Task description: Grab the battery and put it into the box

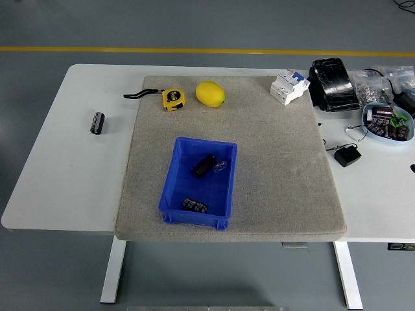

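Left of mat, battery (97,122), unreadable label

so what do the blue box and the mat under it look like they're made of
The blue box looks like moulded plastic: uniform saturated colour, a slight sheen, thin straight walls and small feet along the front. The mat looks like felt or a similar fibrous pad: speckled grey-beige, matte, with soft rounded corners and a visible thick edge. Neither can be confirmed from the picture alone.

Dark speck (412,168) cut by right edge
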